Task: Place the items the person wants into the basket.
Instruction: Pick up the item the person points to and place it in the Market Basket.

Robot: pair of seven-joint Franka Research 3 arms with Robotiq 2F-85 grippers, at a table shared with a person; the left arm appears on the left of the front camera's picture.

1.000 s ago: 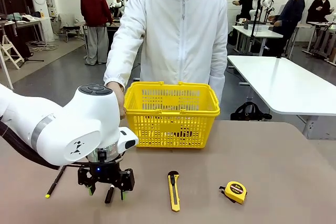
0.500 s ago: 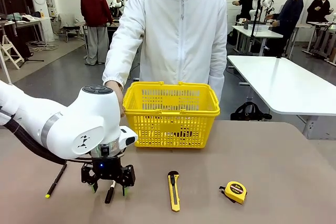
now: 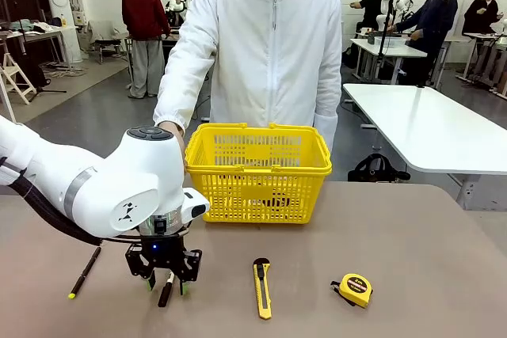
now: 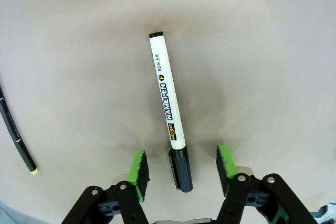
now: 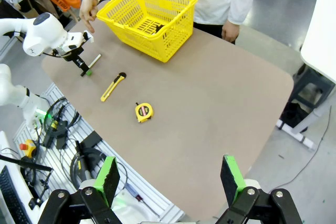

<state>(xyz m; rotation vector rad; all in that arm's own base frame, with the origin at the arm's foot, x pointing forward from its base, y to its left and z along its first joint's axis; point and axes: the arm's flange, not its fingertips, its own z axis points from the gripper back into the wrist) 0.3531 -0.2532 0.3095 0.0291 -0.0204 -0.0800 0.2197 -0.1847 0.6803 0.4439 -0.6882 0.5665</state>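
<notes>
Marker (image 4: 168, 103): white barrel, black cap. Basket (image 3: 258, 187): yellow lattice. Tape measure (image 3: 356, 289): yellow-black. Pen (image 3: 85, 273): black, yellow tip. Table (image 3: 412, 259): tan.

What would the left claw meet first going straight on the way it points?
Likely the marker, its black cap lying on the table between the open pads of the left claw.

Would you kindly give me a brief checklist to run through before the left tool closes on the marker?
1. Black cap of the marker between the left tool's pads: ok.
2. Pads gripping the marker: not ok, gaps on both sides.
3. Clearance from the black pen: ok, well aside.
4. Upright, open-topped basket: ok.
5. Open right tool clear of the work: ok, far off.
</notes>
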